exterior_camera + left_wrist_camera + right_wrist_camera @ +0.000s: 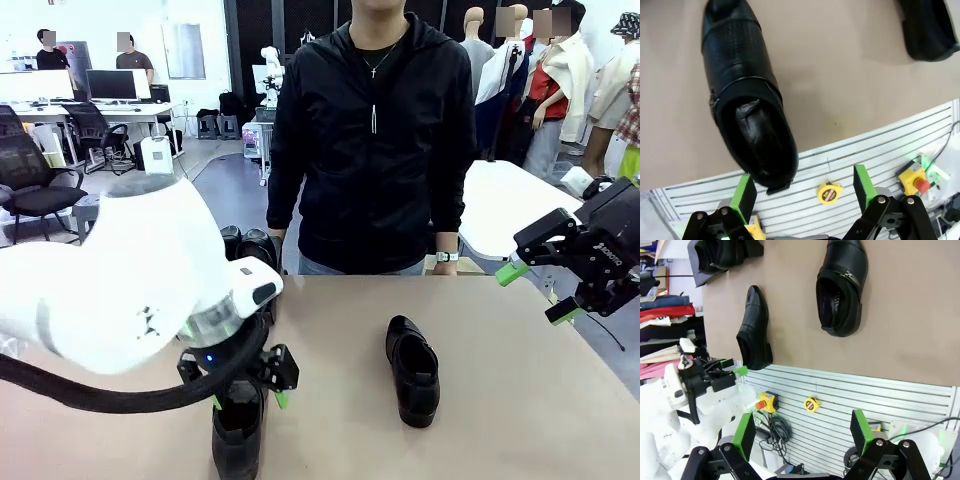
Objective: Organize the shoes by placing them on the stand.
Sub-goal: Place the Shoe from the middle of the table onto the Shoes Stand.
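Black leather shoe [747, 100] sits at the near table [520, 400] edge, my left gripper [803, 192] over its heel, jaws wide, empty; lined up for a grab, I'd say. Right gripper [535, 292] also spread, parked clear. Two shoes [250, 245] on the stand [696, 270], far side.

White "ROBOTIQ" lettering runs tilted along the black body of the right gripper [535, 292], at three o'clock in the front view, near the picture's edge.
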